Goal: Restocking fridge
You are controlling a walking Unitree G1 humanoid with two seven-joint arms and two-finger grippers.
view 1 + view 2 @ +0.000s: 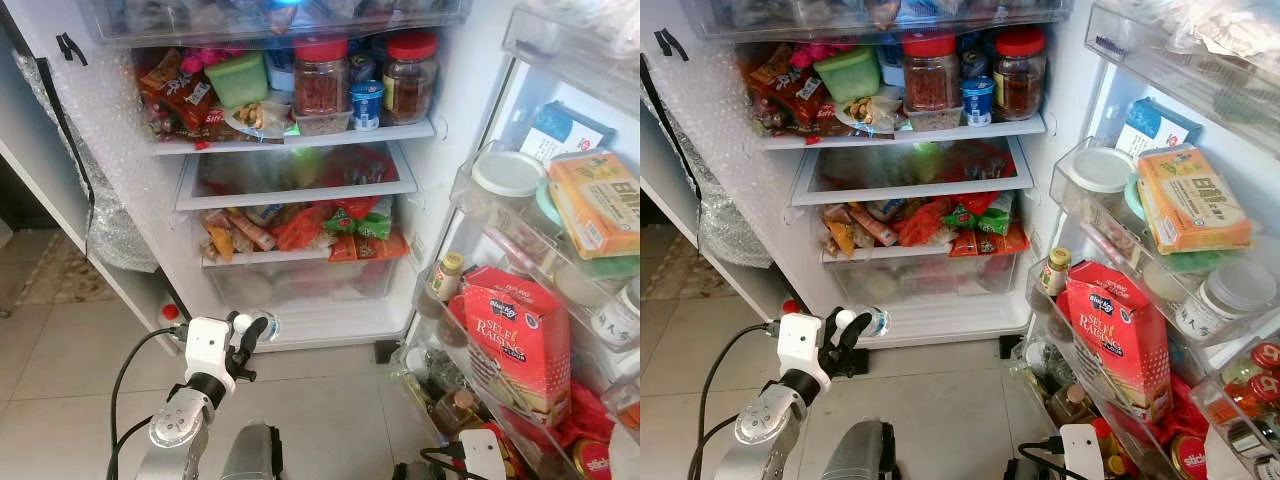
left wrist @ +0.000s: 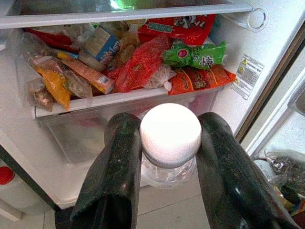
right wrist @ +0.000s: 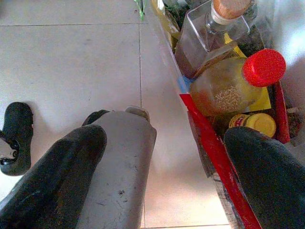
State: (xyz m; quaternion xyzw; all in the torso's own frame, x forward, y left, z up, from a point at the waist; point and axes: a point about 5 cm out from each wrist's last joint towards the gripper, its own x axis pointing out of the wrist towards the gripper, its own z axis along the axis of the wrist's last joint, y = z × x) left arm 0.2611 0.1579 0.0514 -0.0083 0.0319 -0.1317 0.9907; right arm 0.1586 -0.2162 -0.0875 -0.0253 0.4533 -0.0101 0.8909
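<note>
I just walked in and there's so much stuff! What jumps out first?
The left pincer grips a clear plastic bottle with a round white cap in front of the open white fridge. A big red flour box stands in the door shelf, and two red-lidded glass jars sit on the upper shelf.

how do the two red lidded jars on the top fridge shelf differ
The left jar holds reddish contents; the right jar holds darker brown contents. The left jar stands on a clear container, so its lid sits about level with the right jar's although the right jar stands straight on the shelf. The left jar is nearer the green tub; the right jar is nearer the fridge wall. Both are clear, upright and closed.
</note>
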